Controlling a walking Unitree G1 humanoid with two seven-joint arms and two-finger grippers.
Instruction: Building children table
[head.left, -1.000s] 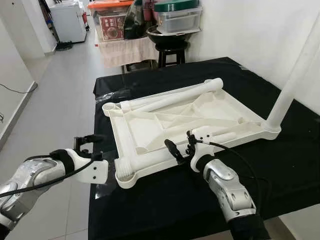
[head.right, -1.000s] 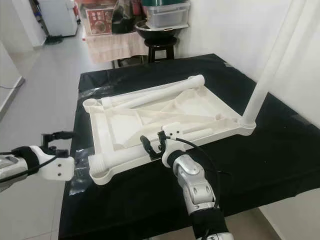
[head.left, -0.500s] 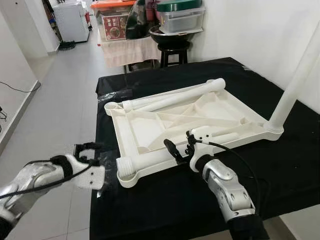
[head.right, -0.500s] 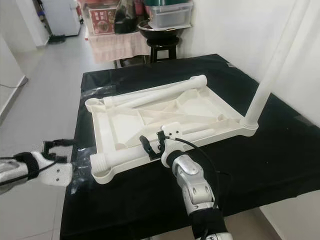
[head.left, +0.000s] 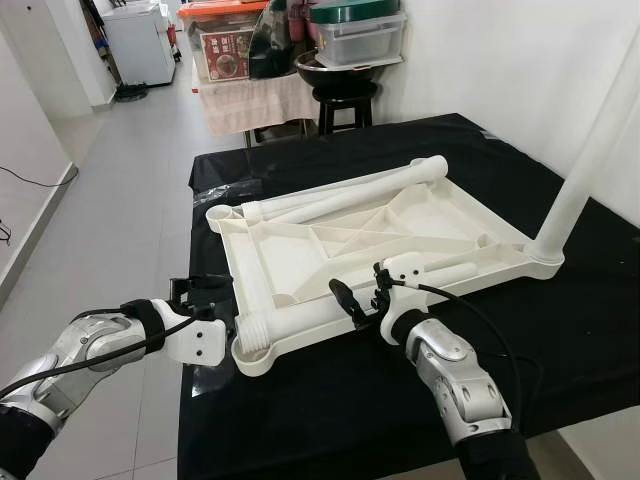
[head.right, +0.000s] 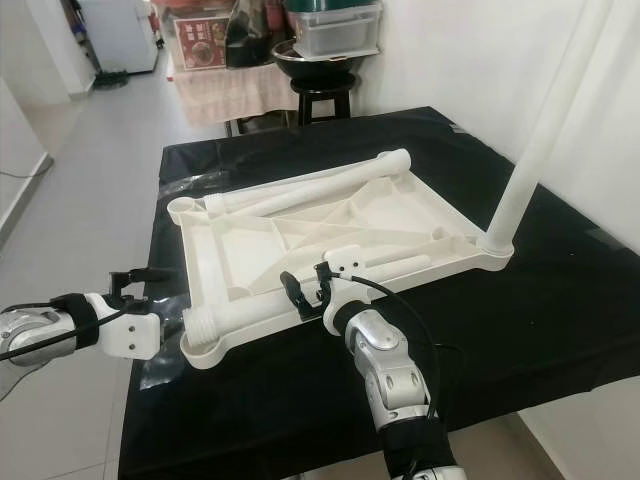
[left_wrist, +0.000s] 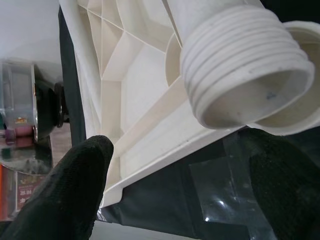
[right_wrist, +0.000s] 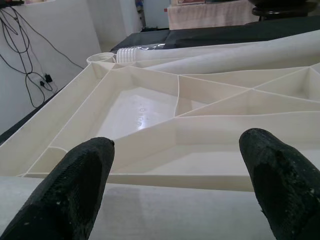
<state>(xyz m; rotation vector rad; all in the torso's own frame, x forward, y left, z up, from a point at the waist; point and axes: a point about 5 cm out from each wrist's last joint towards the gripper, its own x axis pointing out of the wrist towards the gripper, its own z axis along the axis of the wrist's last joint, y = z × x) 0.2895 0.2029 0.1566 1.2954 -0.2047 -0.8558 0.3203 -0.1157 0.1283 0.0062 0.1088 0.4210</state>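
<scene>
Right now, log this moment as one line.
left gripper: open at threaded leg end | right gripper: open over loose leg | tabletop: upside down | one leg upright

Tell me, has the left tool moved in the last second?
Yes. The left tool moved rightward, closer to the white tabletop's near-left corner.
</scene>
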